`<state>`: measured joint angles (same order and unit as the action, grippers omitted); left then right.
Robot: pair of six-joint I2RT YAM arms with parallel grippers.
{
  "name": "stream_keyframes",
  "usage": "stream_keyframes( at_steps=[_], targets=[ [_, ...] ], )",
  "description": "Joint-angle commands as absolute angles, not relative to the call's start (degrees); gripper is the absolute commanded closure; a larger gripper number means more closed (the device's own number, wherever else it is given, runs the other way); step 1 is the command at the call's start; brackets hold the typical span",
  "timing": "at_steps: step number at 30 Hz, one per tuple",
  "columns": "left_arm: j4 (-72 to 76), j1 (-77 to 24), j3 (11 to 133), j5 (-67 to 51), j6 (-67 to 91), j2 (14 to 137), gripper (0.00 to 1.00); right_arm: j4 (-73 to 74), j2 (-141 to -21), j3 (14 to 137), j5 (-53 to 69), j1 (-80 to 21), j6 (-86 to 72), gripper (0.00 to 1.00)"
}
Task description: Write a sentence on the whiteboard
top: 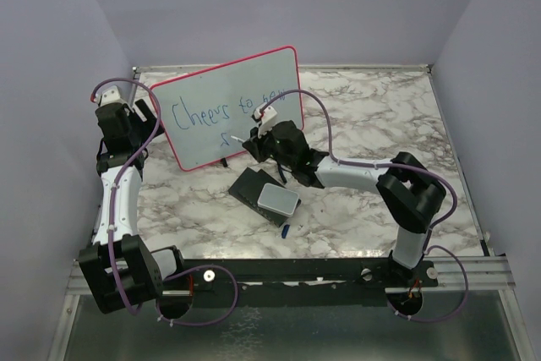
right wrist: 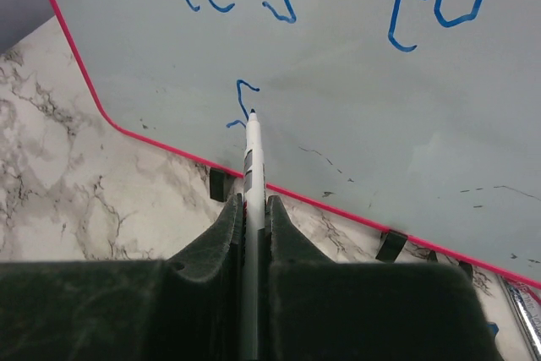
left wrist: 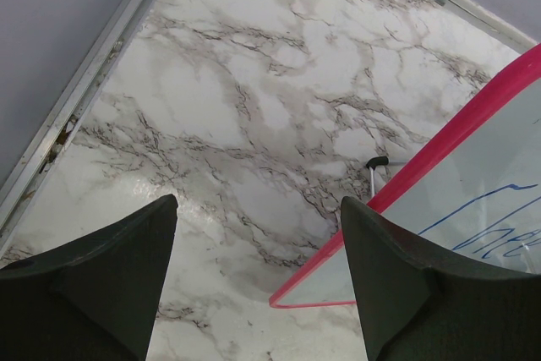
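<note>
The whiteboard stands tilted at the back left on small black feet. Its red frame shows in the left wrist view. The sentence is in blue marker: "Cheers to new" on top, and one small "S" below. My right gripper is shut on a white marker whose tip rests against the board at that "S". In the top view this gripper sits in front of the board's lower middle. My left gripper stands open by the board's lower left corner, holding nothing.
A dark flat block lies on the marble table in front of the board, with a grey-white eraser pad on it. A small blue cap lies near it. A metal rail and purple walls bound the table.
</note>
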<state>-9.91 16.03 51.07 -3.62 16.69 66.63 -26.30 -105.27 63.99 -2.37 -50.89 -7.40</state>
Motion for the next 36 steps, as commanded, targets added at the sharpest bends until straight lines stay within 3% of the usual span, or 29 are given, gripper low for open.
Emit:
stream_keyframes(
  at_steps=[1,25,36],
  targets=[
    [-9.3,15.64,50.46,-5.42,16.67,65.15,0.2,-27.51,-104.94,64.09,-4.68,-50.3,-6.57,0.99],
    [-9.3,15.65,50.54,-5.4,16.54,65.3,0.2,-24.45,-111.44,70.05,-0.86,-49.92,-6.91,0.99],
    [-9.29,15.64,50.63,-5.4,16.54,65.31,0.2,-24.35,-110.24,68.55,-9.0,-49.84,-8.23,0.99]
  ],
)
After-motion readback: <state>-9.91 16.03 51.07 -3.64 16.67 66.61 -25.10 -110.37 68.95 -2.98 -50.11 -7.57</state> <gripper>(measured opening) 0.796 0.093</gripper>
